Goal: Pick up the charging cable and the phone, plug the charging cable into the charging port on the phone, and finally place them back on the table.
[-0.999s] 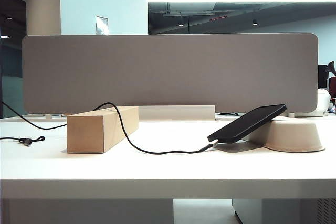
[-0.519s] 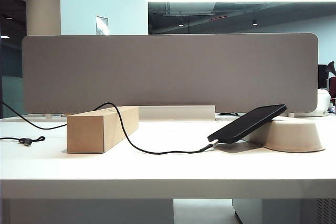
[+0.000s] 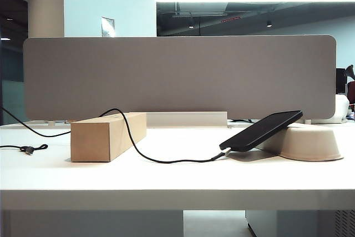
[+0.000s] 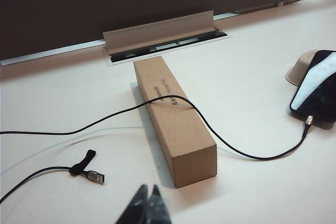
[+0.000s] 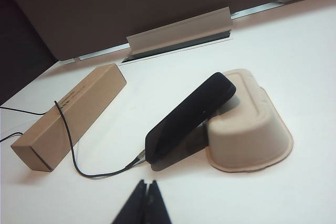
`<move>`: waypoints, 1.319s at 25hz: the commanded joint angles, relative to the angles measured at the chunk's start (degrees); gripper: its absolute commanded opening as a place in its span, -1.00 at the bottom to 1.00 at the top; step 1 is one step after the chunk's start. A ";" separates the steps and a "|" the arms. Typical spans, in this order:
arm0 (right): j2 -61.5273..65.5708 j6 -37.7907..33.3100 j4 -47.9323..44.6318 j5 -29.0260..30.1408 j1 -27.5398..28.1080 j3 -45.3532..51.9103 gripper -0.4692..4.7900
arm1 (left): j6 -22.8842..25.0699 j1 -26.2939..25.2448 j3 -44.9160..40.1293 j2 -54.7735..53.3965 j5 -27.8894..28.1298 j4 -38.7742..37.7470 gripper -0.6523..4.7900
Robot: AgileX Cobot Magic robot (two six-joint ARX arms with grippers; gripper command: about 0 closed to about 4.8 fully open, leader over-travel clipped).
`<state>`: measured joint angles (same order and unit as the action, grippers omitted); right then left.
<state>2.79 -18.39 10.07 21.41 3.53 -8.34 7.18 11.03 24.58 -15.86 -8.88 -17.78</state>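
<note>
Phone (image 3: 260, 131): tilted against the beige tray (image 3: 310, 141), cable plugged in.
Charging cable (image 3: 166, 160): draped over the cardboard box (image 3: 108, 136).
Left gripper (image 4: 146, 208): jaws together, near the box, apart from the cable.
Right gripper (image 5: 144, 205): jaws together, well short of the phone.

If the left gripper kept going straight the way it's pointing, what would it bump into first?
Probably the long panel at the back of the table. The shut left gripper points almost level, over the box towards the panel. Depth is hard to judge, so this is a guess.
</note>
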 commanded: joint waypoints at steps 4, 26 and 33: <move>-0.11 2.36 -0.83 -6.36 0.13 -0.26 -0.82 | -0.15 0.02 0.24 0.02 0.07 0.61 -0.78; -2.80 11.17 -2.29 -17.07 -7.04 5.18 -0.82 | -0.15 0.02 0.24 0.04 0.07 0.61 -0.78; -2.82 11.19 -6.45 -21.51 -6.99 8.33 -0.82 | -0.15 0.02 0.24 0.02 0.04 0.61 -0.78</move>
<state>0.10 -7.44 5.32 1.76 -3.51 -0.36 7.18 11.03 24.58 -15.84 -8.88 -17.78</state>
